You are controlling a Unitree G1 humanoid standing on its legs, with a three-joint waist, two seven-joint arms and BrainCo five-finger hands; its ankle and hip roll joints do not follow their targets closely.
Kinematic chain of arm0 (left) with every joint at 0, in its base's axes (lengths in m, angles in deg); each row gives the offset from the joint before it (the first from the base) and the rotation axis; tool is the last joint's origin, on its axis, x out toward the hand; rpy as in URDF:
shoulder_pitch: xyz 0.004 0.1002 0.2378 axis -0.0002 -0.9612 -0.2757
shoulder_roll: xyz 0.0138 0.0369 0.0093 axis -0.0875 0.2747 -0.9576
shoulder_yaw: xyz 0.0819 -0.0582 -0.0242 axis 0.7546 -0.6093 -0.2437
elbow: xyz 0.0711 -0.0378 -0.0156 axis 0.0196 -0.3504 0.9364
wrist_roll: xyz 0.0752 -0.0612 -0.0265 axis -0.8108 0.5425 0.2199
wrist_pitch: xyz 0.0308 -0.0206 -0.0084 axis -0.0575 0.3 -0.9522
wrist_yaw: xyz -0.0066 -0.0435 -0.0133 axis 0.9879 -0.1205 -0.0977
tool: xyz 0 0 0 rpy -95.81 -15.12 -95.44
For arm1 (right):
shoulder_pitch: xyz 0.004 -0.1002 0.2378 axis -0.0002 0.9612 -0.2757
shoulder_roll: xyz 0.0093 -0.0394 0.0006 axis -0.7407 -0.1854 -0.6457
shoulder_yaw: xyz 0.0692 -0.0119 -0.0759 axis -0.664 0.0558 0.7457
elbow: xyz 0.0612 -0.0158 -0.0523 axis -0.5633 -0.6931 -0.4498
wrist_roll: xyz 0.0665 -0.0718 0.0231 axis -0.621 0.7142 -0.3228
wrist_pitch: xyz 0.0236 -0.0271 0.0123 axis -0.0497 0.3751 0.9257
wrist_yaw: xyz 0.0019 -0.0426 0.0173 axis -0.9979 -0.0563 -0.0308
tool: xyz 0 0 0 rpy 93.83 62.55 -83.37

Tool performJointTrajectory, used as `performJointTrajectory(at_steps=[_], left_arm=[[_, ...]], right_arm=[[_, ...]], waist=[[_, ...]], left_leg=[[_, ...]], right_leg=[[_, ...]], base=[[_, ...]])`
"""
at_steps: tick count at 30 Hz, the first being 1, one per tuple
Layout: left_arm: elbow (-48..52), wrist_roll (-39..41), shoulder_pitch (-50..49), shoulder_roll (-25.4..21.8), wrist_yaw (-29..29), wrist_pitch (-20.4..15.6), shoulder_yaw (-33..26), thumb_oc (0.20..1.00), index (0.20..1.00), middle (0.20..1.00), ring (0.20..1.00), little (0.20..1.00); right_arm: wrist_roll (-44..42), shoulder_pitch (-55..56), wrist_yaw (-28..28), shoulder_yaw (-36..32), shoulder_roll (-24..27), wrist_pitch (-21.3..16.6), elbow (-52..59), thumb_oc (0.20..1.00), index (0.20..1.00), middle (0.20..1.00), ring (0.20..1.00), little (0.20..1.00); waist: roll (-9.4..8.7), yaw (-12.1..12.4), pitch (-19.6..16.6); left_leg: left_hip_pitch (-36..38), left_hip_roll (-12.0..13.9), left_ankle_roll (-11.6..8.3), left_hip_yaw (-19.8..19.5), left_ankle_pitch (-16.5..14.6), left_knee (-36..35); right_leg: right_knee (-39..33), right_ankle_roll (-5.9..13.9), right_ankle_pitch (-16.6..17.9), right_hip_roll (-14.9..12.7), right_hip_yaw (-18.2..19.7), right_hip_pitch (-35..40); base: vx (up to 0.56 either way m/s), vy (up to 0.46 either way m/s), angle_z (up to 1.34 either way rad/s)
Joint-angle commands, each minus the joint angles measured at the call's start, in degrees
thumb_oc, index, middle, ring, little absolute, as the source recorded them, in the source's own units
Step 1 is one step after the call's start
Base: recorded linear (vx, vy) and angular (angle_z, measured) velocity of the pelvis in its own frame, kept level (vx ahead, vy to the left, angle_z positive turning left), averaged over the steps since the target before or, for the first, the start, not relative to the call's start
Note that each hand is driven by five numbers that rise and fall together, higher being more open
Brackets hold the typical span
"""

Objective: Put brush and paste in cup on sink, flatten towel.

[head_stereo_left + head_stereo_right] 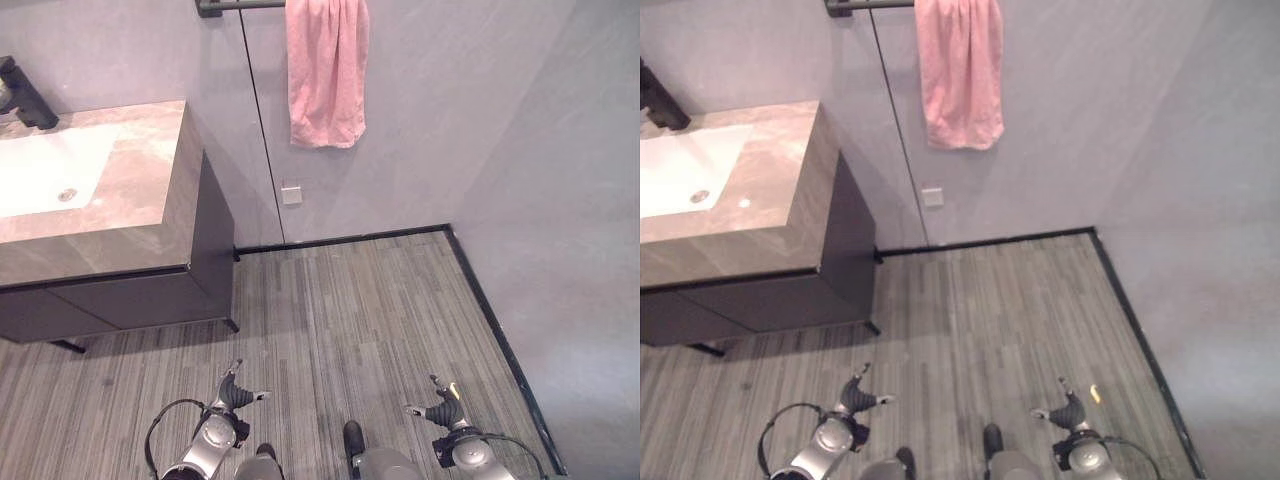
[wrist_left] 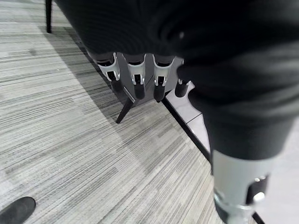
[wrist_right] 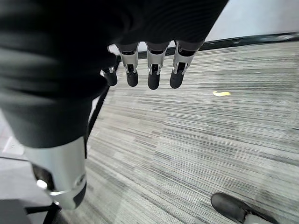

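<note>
A pink towel (image 1: 327,70) hangs bunched in folds from a dark bar (image 1: 240,6) on the grey wall. To the left stands the sink: a white basin (image 1: 45,170) set in a stone countertop (image 1: 140,170), with a black faucet (image 1: 25,95) behind it. My left hand (image 1: 232,398) hangs low over the floor, well in front of the vanity, fingers (image 2: 135,77) straight and holding nothing. My right hand (image 1: 445,410) hangs low on the other side, fingers (image 3: 152,70) also straight and empty.
A dark cabinet (image 1: 120,300) on thin legs carries the countertop. A small white plate (image 1: 291,194) sits low on the wall under the towel. A little yellow scrap (image 3: 221,94) lies on the striped grey floor near my right hand. A black baseboard (image 1: 340,240) edges the floor.
</note>
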Motion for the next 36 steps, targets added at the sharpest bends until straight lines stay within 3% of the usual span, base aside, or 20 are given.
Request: performJointTrajectory(at_steps=[1,3,6,8,13,17,19,20,21,22,23,25,29,32,33,36], left_arm=[[-1.37,1.18,2.80,0.65,2.96,-1.46,-1.09,1.000,1.000,1.000,1.000,1.000],[-1.84,0.88,3.38,0.72,3.06,-1.40,-0.97,1.000,1.000,1.000,1.000,1.000],[-1.67,0.84,3.24,0.33,3.35,-1.41,-1.20,1.000,1.000,1.000,1.000,1.000],[-1.39,1.03,2.71,0.16,3.29,-1.42,-1.62,1.000,1.000,1.000,1.000,1.000],[-0.99,1.30,2.53,-0.86,3.26,-1.58,-1.71,1.000,1.000,1.000,1.000,1.000],[0.90,1.44,2.90,-1.74,3.43,-1.56,-1.91,1.000,1.000,1.000,1.000,1.000],[2.43,1.50,2.65,-2.18,3.26,-1.48,-2.01,1.000,1.000,1.000,1.000,1.000],[2.46,1.50,2.64,-2.18,3.25,-1.47,-2.02,1.000,1.000,1.000,1.000,1.000],[2.83,1.46,2.53,-2.27,2.99,-1.29,-1.72,1.000,1.000,1.000,1.000,1.000],[2.54,1.31,2.64,-2.37,2.95,-1.18,-1.61,1.000,1.000,1.000,1.000,1.000],[1.62,0.94,2.76,-2.33,2.81,-1.10,-1.54,1.000,1.000,1.000,1.000,1.000],[1.26,0.56,2.81,-2.07,2.56,-1.02,-1.33,1.000,1.000,1.000,1.000,1.000],[0.22,-0.34,3.41,-1.70,2.32,-1.16,-1.22,1.000,1.000,1.000,1.000,1.000],[-0.88,-1.34,4.37,-1.40,2.07,-1.72,0.05,1.000,1.000,1.000,1.000,1.000],[-1.75,-1.69,5.43,-0.85,1.92,-1.65,1.42,1.000,1.000,1.000,1.000,1.000],[-2.50,-2.16,7.00,0.60,2.03,-1.72,3.77,1.000,1.000,1.000,1.000,1.000]], right_arm=[[2.10,0.73,-0.51,0.87,1.37,-1.85,3.20,1.000,1.000,1.000,1.000,1.000],[2.80,0.53,-0.92,0.97,1.57,-1.77,3.13,1.000,1.000,1.000,1.000,1.000],[3.90,-0.28,-1.40,1.73,1.50,-1.65,2.86,1.000,1.000,1.000,1.000,1.000],[4.47,-0.59,-1.13,2.06,1.00,-1.46,2.58,1.000,1.000,1.000,1.000,1.000],[3.68,-1.70,-1.27,1.16,-0.82,-1.04,1.54,1.000,1.000,1.000,1.000,1.000],[4.28,-3.48,-0.74,2.23,-1.68,-0.78,1.78,1.000,1.000,1.000,1.000,1.000],[5.04,-3.78,-0.47,2.57,-1.70,-0.68,2.87,1.000,1.000,1.000,1.000,1.000],[5.05,-3.77,-0.46,2.57,-1.69,-0.65,2.90,1.000,1.000,1.000,1.000,1.000],[5.27,-4.00,-0.37,2.62,-1.70,-0.53,2.84,1.000,1.000,1.000,1.000,1.000],[5.08,-4.15,-0.38,2.59,-1.71,-0.53,3.27,1.000,1.000,1.000,1.000,1.000],[4.58,-3.90,-0.44,2.24,-1.85,-0.60,3.69,1.000,1.000,1.000,1.000,1.000],[4.07,-3.09,-0.95,1.73,-1.41,-0.85,4.70,1.000,1.000,1.000,1.000,1.000],[3.95,-1.69,-1.08,1.14,-1.15,-0.87,6.59,1.000,1.000,1.000,1.000,1.000],[4.67,0.10,-0.69,0.97,-0.97,-0.89,7.41,1.000,1.000,1.000,1.000,1.000],[5.03,0.88,-0.63,0.91,-0.81,-0.81,7.35,1.000,1.000,1.000,1.000,1.000],[5.48,1.99,-0.55,0.90,0.78,-1.11,7.35,1.000,1.000,1.000,1.000,1.000]], waist=[[0.35,-1.46,-1.25],[0.72,-1.24,-0.96],[0.74,0.39,-0.86],[0.77,0.82,-1.23],[-0.40,1.18,-2.37],[-0.39,1.40,-2.37],[-0.26,1.35,-1.89],[-0.30,1.37,-1.90],[0.21,0.74,-1.15],[0.45,0.09,-0.72],[0.52,-0.46,-0.41],[0.32,-1.38,-0.24],[-0.27,-3.53,0.37],[-0.31,-6.19,0.12],[-0.98,-7.14,-0.97],[0.88,-9.67,-2.47]], left_leg=[[-1.68,-3.75,4.21,1.20,-2.95,-2.73],[-6.13,-4.66,4.62,3.83,-0.05,-4.83],[-8.04,-5.60,4.48,2.13,1.30,-5.19],[-5.92,-5.90,5.52,1.15,0.30,-6.54],[-4.93,-6.49,8.49,4.07,-3.43,-4.34],[-2.67,-6.89,9.90,5.24,-5.54,-4.70],[-0.65,-6.90,10.62,5.52,-6.15,-5.50],[-0.65,-6.94,10.63,5.56,-6.14,-5.54],[1.33,-7.02,10.88,5.07,-6.54,-6.48],[2.57,-7.13,10.86,4.45,-6.49,-7.41],[4.62,-7.69,10.80,4.05,-6.72,-8.89],[6.30,-8.86,10.56,2.86,-7.17,-10.11],[9.69,-9.35,9.12,0.52,-8.79,-11.11],[13.95,-8.04,6.89,-2.79,-11.01,-11.86],[15.56,-8.06,6.15,-3.79,-11.35,-12.68],[16.70,-3.84,3.70,-6.01,-9.04,-14.41]], right_leg=[[-0.46,3.61,-2.77,0.06,-0.22,3.09],[-0.72,3.74,-3.17,0.34,-0.30,3.15],[-0.27,3.89,-4.54,1.09,1.55,3.51],[0.88,4.00,-6.00,1.31,3.22,4.15],[7.65,5.33,-9.19,-0.26,6.00,3.92],[14.67,7.75,-7.84,-0.42,6.18,0.35],[20.92,9.48,-4.59,-0.50,4.85,-2.50],[21.13,9.49,-4.69,-0.53,4.89,-2.62],[25.26,10.37,-2.51,0.65,4.40,-6.49],[25.65,9.93,-2.80,2.01,4.58,-8.63],[22.63,9.06,-3.25,1.86,2.66,-10.81],[16.85,8.32,-1.76,1.76,2.79,-13.00],[5.23,9.63,4.06,-0.94,5.77,-15.62],[0.41,11.00,6.81,-2.88,7.64,-16.94],[0.89,10.56,8.43,-3.27,6.72,-15.54],[1.41,8.43,7.09,-1.20,4.18,-13.53]], base=[[0.15,0.091,0.04],[0.14,0.065,0.16],[0.15,0.068,-0.05],[0.29,0.141,-0.74],[0.28,0.187,-0.65],[0.16,0.130,-0.27],[0.12,0.097,-0.21],[0.10,0.096,-0.08],[0.12,0.092,-0.04],[0.27,0.139,0.01],[0.30,0.089,0.03],[0.29,0.022,0.09],[0.27,-0.059,0.53],[0.40,-0.161,1.15],[0.52,-0.354,1.74],[0.37,-0.346,1.46]])
